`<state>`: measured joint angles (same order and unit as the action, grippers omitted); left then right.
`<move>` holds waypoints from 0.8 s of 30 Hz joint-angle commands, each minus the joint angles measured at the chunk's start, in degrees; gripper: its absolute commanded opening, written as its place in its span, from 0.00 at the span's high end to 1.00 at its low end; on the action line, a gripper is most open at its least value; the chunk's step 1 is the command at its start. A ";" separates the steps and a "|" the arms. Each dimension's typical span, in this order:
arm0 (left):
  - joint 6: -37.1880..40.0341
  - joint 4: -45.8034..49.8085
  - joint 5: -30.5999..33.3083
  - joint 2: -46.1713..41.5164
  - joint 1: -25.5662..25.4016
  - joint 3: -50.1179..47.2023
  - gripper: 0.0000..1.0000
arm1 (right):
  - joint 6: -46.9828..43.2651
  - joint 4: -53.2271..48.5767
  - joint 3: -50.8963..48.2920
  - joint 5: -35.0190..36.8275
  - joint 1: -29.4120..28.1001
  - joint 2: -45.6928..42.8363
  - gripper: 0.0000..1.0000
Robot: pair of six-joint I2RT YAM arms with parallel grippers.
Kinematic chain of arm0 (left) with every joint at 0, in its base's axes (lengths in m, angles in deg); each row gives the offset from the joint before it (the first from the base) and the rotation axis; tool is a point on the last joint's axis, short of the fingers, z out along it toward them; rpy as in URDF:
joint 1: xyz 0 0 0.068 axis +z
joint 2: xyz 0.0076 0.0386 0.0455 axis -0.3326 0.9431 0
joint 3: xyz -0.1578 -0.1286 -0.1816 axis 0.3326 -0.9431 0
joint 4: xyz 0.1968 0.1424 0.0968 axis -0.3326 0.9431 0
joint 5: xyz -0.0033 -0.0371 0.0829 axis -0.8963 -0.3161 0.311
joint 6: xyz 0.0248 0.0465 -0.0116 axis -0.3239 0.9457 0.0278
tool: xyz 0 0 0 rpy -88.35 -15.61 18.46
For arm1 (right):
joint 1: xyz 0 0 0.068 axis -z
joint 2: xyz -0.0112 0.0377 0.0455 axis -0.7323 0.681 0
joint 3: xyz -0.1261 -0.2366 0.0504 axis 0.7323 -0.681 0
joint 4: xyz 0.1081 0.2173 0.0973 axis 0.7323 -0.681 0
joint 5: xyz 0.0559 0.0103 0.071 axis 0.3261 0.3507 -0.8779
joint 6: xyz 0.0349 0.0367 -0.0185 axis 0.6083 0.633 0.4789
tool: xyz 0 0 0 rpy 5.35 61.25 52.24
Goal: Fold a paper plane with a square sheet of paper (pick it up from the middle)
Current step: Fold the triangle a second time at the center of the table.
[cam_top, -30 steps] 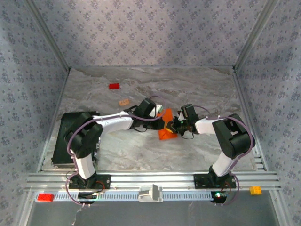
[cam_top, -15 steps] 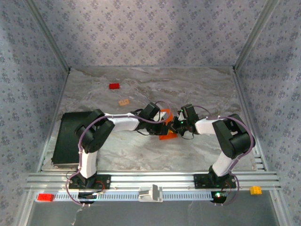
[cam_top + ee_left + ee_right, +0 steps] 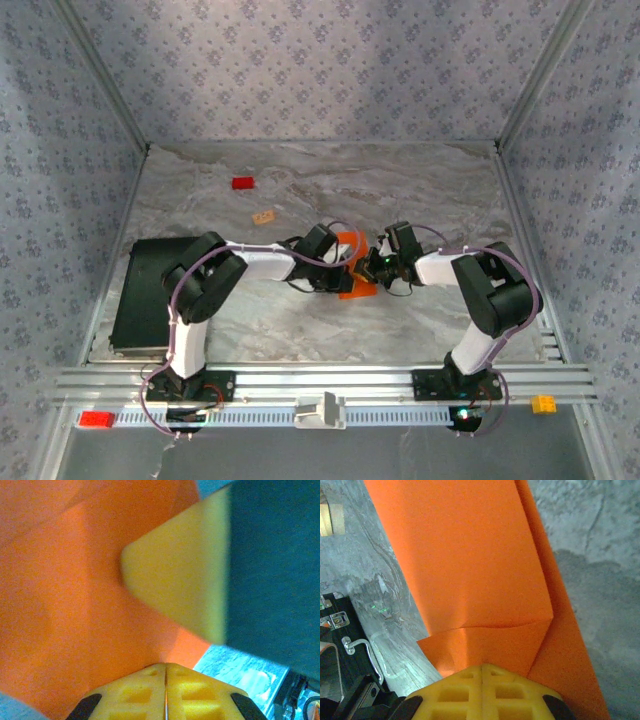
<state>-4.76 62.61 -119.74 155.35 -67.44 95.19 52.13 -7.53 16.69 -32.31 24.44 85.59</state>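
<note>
Bright, even light; wrist close-ups blurry.

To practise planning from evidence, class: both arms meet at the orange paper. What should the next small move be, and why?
Probably keep pressing along the fold with the left tips while the right ones hold the paper down. The left jaws and the right jaws are both shut, their tips pressing on it from above, it lies folded about flat on the table, and the folded flap looks loose, so pressing it down should set the crease.

No text, labels, brands, numbers or signs can be read, thin bright orange folded sheet of paper (image 3: 470, 555) plain and unprinted
</note>
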 commanded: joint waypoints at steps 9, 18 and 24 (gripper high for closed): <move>-1.05 0.46 0.85 -3.68 -1.12 -5.50 0.92 | -0.12 -5.40 -2.34 3.73 1.35 1.72 1.00; 0.47 3.61 1.44 -6.87 -2.26 -7.90 0.92 | -0.32 -5.73 -2.57 3.79 1.49 0.79 1.00; 0.27 1.73 1.78 -11.17 -2.23 -7.28 0.92 | -0.14 -5.53 -2.34 3.19 1.45 0.54 1.00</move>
<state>-5.18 63.71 -118.39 147.75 -69.49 87.11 52.11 -7.29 16.21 -33.16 25.21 85.42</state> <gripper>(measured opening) 0.081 0.052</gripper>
